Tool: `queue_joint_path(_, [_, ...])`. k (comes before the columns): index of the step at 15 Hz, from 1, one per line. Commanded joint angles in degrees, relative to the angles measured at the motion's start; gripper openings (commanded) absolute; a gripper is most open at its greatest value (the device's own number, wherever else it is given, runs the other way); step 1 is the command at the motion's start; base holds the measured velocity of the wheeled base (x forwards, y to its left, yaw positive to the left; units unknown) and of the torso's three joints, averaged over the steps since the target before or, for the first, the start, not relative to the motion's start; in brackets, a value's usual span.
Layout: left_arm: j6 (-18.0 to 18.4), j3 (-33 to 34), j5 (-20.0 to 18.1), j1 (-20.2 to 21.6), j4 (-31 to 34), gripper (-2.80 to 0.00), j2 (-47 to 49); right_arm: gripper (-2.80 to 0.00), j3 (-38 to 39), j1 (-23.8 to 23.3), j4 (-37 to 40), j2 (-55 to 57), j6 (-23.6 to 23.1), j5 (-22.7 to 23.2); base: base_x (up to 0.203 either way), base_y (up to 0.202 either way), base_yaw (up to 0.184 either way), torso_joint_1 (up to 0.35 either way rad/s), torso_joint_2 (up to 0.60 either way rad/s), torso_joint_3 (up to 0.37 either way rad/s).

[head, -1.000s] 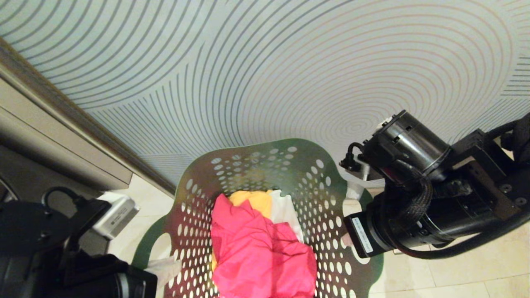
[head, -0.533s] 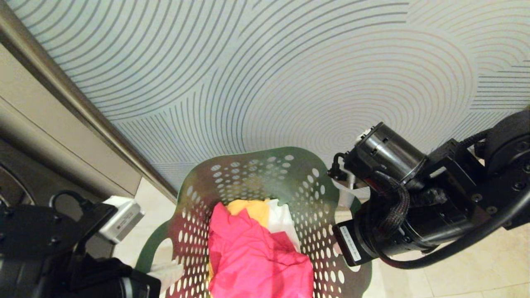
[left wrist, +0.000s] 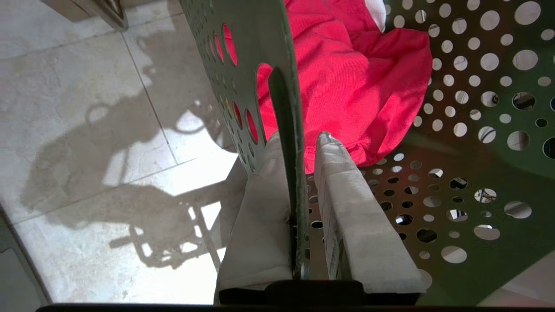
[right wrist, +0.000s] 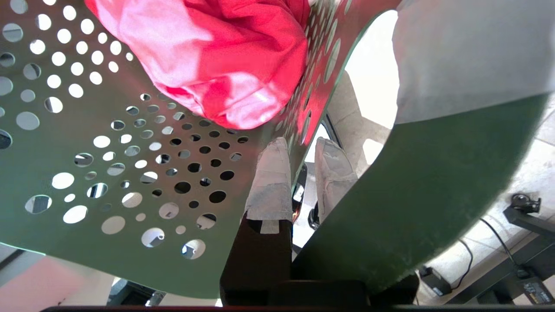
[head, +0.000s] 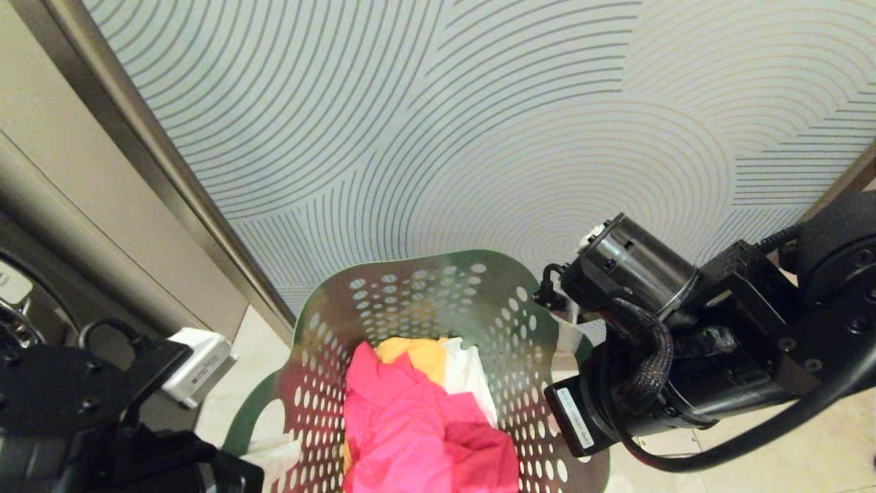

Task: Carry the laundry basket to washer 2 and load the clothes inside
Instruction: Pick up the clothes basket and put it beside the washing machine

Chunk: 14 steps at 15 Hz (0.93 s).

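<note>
The basket (head: 438, 322) is gripped by both end effectors, the left end effector (left wrist: 303, 147) and the right end effector (right wrist: 299, 149) each clamped on a side wall. The clothes (head: 424, 424) are inside. The carry is judged underway; no numbered washer is seen, and loading is left.

A wall panel (head: 438, 137) patterned with curved lines rises above pale floor tiles (left wrist: 86, 108).
</note>
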Motion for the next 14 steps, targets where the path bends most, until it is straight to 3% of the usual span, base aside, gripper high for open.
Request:
queue_joint_path(1, [-0.1,0.0,0.2,0.0,0.0,-2.80,-0.1,-2.80,0.2,0.0,0.3,0.1,0.2,0.0,0.000,0.000,0.000,-0.006,0.00,0.209])
queue_joint_path(14, [0.0,0.8,0.2,0.0,0.1,-2.80,-0.2,-2.80,4.7,0.0,0.2,-1.8,0.3,0.1,0.000,0.000,0.000,0.005,0.00,0.200])
